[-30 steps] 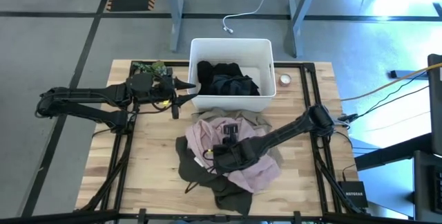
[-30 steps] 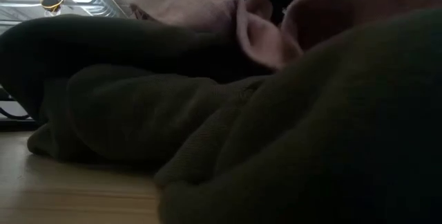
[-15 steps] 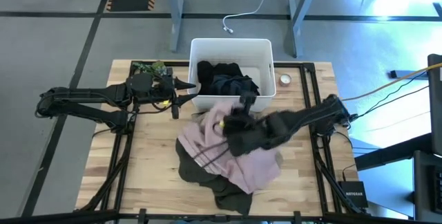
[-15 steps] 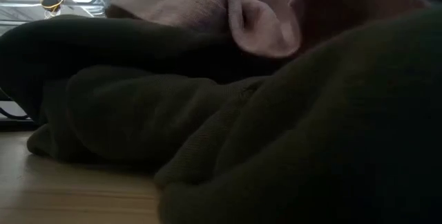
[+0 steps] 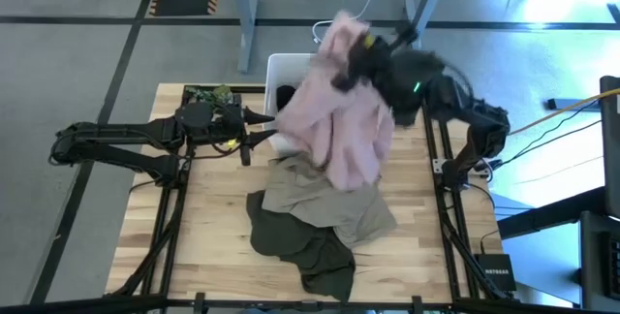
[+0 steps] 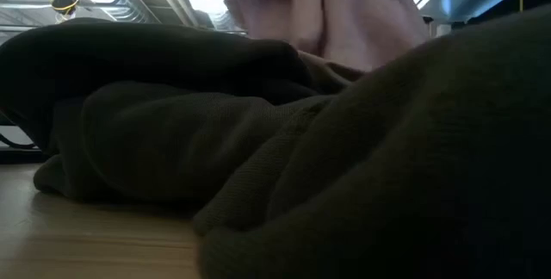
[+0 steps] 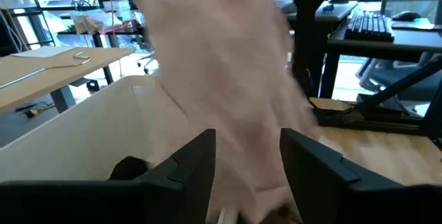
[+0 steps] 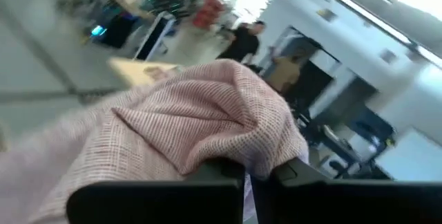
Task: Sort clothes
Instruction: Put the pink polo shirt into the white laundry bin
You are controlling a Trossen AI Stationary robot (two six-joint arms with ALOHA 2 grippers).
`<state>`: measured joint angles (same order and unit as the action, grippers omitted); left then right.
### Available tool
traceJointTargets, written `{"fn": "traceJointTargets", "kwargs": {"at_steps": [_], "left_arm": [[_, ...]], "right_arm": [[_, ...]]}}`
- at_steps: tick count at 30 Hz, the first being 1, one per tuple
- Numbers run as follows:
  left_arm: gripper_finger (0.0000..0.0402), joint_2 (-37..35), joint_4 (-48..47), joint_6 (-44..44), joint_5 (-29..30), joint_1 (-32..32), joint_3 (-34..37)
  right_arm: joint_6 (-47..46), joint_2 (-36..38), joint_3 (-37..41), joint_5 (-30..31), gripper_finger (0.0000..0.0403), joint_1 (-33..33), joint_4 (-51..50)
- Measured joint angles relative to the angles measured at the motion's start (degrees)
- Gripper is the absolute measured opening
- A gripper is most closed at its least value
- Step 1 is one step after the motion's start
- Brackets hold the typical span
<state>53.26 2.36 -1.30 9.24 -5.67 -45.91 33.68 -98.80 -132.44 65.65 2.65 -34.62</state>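
Pink garment [image 5: 339, 110] was up in the air, lifted clear of the pile it had been lying on a second earlier, when it sat mid-table under the right arm. The right gripper [image 5: 354, 57] had swung up and back to above the far edge of the tabletop, over the white bin [image 5: 281, 67]. In the right wrist view its fingers were pinched tight on a fold of the pink cloth [image 8: 207, 127], and the rest hung down across the bin front. The khaki garment [image 5: 325, 193] and the dark olive garment [image 5: 300, 246], now uncovered, lay heaped mid-table toward the near edge. The black clothes seen in the bin earlier were mostly hidden behind the pink. The left gripper [image 7: 245, 165] hadn't moved: parked at the bin's left side, fingers spread, holding nothing. My read: pink was about to be dropped in the bin, two pieces left to sort.
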Motion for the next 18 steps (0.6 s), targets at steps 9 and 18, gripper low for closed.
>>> {"fn": "traceJointTargets", "kwargs": {"at_steps": [9, 18], "left_arm": [[0.0157, -0.01, -0.19, -0.01, -0.03, 0.02, 0.00], [0.0157, -0.01, -1.23, 1.99, -0.16, 0.04, 0.00]], "right_arm": [[-19.39, -2.50, 0.09, -13.68, 0.0032, -9.71, -7.78], [-30.02, -8.23, 0.09, -17.30, 0.0132, -12.02, -19.67]]}}
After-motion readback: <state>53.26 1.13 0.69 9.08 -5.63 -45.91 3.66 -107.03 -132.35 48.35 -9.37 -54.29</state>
